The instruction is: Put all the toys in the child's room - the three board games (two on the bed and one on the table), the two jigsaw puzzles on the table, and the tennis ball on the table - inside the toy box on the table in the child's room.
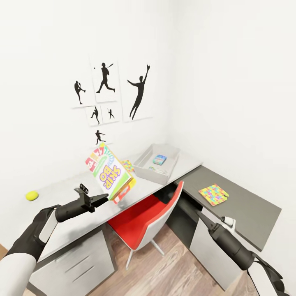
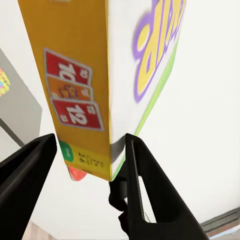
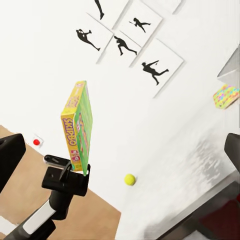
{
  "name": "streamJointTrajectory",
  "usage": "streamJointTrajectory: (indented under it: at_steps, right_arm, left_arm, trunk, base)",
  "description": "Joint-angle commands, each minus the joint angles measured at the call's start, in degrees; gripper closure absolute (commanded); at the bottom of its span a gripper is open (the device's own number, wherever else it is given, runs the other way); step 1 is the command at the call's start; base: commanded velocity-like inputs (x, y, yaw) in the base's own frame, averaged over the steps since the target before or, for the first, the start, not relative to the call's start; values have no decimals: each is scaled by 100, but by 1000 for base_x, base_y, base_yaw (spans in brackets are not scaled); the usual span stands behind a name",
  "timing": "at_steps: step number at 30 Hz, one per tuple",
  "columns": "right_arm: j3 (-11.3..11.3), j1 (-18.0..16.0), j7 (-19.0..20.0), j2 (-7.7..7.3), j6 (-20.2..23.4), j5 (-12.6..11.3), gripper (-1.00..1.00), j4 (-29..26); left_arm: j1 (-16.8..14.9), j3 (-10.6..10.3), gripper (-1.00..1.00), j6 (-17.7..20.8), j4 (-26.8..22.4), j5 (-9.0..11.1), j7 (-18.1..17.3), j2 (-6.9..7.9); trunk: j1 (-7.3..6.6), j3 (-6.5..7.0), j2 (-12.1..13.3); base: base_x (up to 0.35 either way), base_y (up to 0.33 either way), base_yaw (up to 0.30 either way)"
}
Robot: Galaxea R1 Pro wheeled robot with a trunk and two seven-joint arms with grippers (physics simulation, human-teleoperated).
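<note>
Gripping the yellow-green-red board game (image 1: 107,172) by its lower edge, the left gripper (image 1: 101,200) is holding the box up in the air above the pale grey table (image 1: 65,205), tilted, with its big cartoon letters facing the head camera. In the left wrist view the black fingers (image 2: 145,180) are sitting on either side of the box's (image 2: 82,90) narrow end, clamped onto it. From the right wrist camera the same box (image 3: 77,127) is showing edge-on, standing up out of the left gripper (image 3: 75,172).

The toy box (image 1: 158,162) is resting further along the table, towards the corner of the room, just beyond the held game. Inside it a small pale blue-green box (image 1: 159,159) is lying on the floor of the bin. A jigsaw puzzle (image 1: 128,165) is peeking out from behind the lifted game, flat on the table beside the toy box. The second jigsaw puzzle (image 1: 213,194) is lying on the lower dark-grey section, well apart from the bin. The tennis ball (image 1: 31,195) is sitting near the wall at the far left of the table.

The right gripper (image 1: 196,210) is hanging low beside the red chair (image 1: 144,220); its jaws are standing apart, nothing between them.
</note>
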Motion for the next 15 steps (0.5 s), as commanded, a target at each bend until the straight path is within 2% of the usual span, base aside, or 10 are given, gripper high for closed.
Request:
streamJointTrajectory:
  at_steps: [1,4,9,15]
  right_arm:
    - [-1,-5,-12,-1,47,-45,-100,-1]
    - [5,-5,-31,-1,47,-48,-100,-2]
    - [16,-5,-45,-1,53,-42,-100,-2]
    - [15,-5,-66,2,52,-12,-100,-16]
  left_arm:
    - [-5,0,100,50,-1,17,-8,1]
    - [-5,-4,100,49,-1,17,-5,-3]
    - [-5,-6,100,48,-4,17,2,-7]
    - [-5,-7,100,49,-9,18,5,-15]
  trunk:
    - [4,-12,-13]
    - [4,-12,-13]
    - [4,-12,-13]
    - [4,-12,-13]
  base:
    - [48,4,0]
    - [60,2,0]
    - [211,0,0]
    - [132,0,0]
